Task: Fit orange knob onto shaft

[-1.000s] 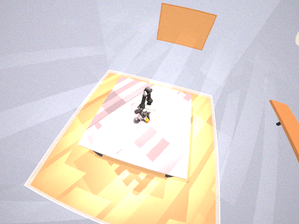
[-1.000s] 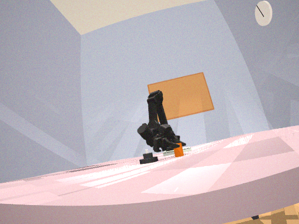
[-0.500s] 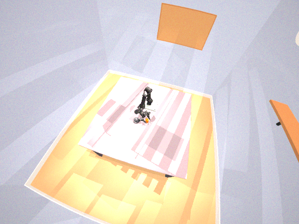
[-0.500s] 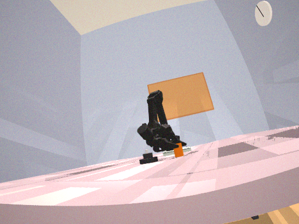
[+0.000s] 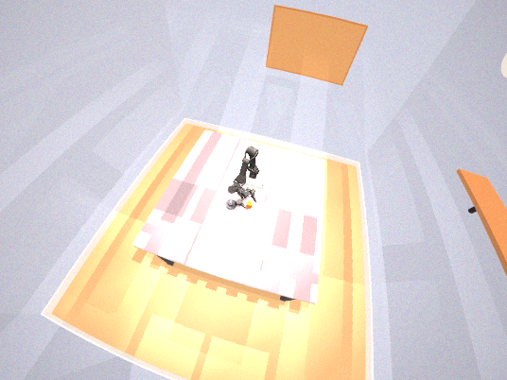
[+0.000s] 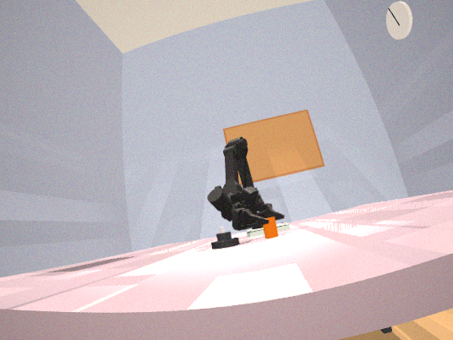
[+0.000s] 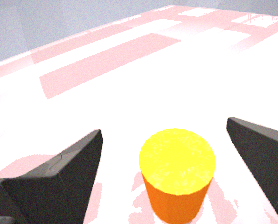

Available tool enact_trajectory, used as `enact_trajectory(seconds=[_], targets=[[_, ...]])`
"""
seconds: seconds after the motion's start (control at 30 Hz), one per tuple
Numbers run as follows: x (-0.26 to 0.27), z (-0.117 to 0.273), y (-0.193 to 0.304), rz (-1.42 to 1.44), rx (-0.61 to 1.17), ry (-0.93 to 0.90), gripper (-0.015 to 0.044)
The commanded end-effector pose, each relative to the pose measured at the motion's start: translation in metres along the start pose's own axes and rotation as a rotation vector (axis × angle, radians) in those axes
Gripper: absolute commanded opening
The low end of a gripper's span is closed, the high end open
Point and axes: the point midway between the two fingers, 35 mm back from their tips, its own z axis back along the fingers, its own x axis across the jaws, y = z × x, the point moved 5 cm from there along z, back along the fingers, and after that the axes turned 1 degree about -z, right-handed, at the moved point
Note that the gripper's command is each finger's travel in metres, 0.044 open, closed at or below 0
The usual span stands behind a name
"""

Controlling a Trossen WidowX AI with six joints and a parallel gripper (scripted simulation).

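The orange knob [image 5: 249, 204] [image 6: 270, 227] [image 7: 177, 160] stands upright on the table, its top bright yellow in the wrist view. Its underside and hole are hidden. My gripper [image 5: 251, 202] [image 6: 275, 219] [image 7: 163, 129] is wide open, with one finger on each side of the knob and a gap on both sides in the wrist view. The dark round pedestal [image 5: 231, 204] [image 6: 225, 243] stands to the left of the knob in the top and exterior views. Its pale shaft [image 6: 222, 230] points up bare. The shaft's flat side is too small to make out.
A thin pale slab [image 5: 255, 185] [image 6: 253, 233] lies on the table behind the knob, close to the arm [image 6: 231, 167]. The pedestal is not seen in the wrist view. The table's near edge [image 6: 169, 319] is in front in the exterior view.
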Motion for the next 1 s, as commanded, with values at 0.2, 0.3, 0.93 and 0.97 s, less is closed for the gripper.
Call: enact_trajectory(seconds=[0.2,0.3,0.93,0.97], targets=[[0.002,0.022,-0.072,0.037,-0.008,0.009,0.044],[0.002,0.022,-0.072,0.037,-0.008,0.009,0.044],[-0.004,-0.017,-0.127,-0.04,1.059,0.052,0.044],[-0.001,-0.014,-0.134,-0.016,1.139,0.053,0.044]])
